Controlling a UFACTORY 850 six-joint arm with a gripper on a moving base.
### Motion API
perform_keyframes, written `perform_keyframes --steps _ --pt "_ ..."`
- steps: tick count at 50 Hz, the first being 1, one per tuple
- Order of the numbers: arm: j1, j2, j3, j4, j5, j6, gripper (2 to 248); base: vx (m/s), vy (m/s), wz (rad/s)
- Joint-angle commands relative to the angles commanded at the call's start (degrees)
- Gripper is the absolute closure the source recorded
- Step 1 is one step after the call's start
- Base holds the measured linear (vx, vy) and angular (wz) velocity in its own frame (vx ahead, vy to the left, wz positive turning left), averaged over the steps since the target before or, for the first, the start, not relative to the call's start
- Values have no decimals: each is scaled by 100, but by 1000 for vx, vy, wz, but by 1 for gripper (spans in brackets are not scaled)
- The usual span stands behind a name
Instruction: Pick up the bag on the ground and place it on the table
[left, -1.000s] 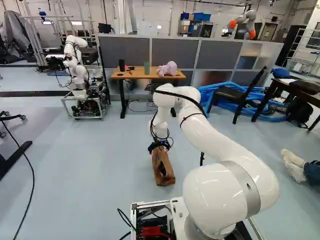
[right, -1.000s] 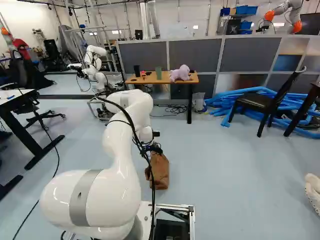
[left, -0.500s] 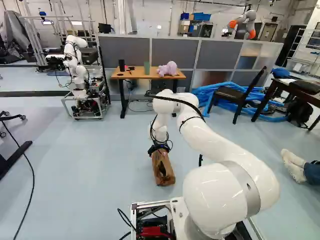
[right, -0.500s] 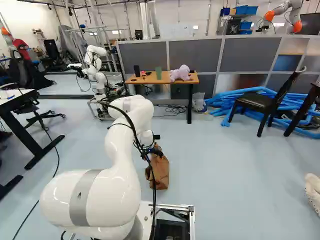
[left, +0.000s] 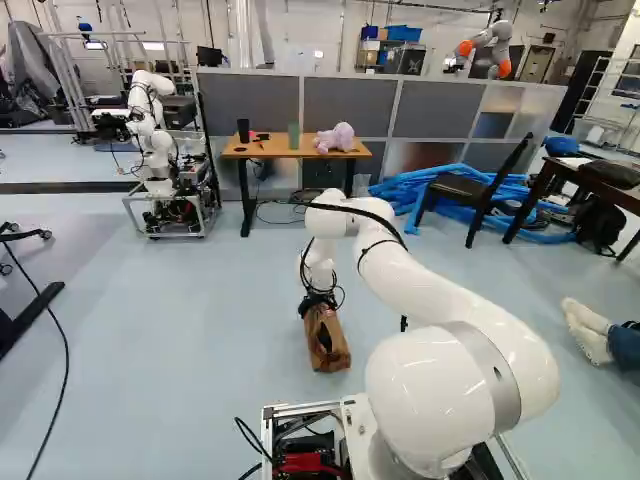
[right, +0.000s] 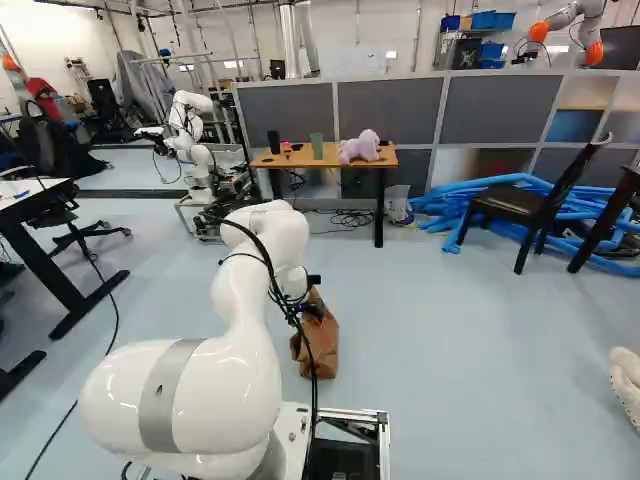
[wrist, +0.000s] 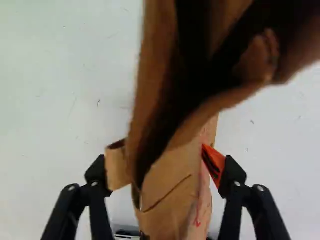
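— Pincer (left: 320, 304): how set?
— Wide, astride one brown paper bag (left: 325, 345).
— Bag's place?
— On the floor (left: 200, 330), well short of the surface (left: 270, 152).
— Atop that?
— Black cup (left: 243, 131), green cup (left: 293, 136), pinkish plush toy (left: 336, 138). Nearby: black chair (left: 462, 188), blue tubes (left: 400, 188) behind.

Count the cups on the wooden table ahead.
2, in the right base view: a black cup towards the table's left end, and a green cup nearer its middle, left of the purple plush toy. Another could be hidden behind the toy.
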Motion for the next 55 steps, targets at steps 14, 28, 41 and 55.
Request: perform_keyframes --steps 14,28,41,55 --pt "0 -16 -16 0 0 0 126 0 0 0" --pt "0 -16 -16 0 0 0 229 0 0 0" --pt "0 108 109 0 0 0 229 0 0 0" --pt "0 408 405 0 0 0 229 0 0 0"
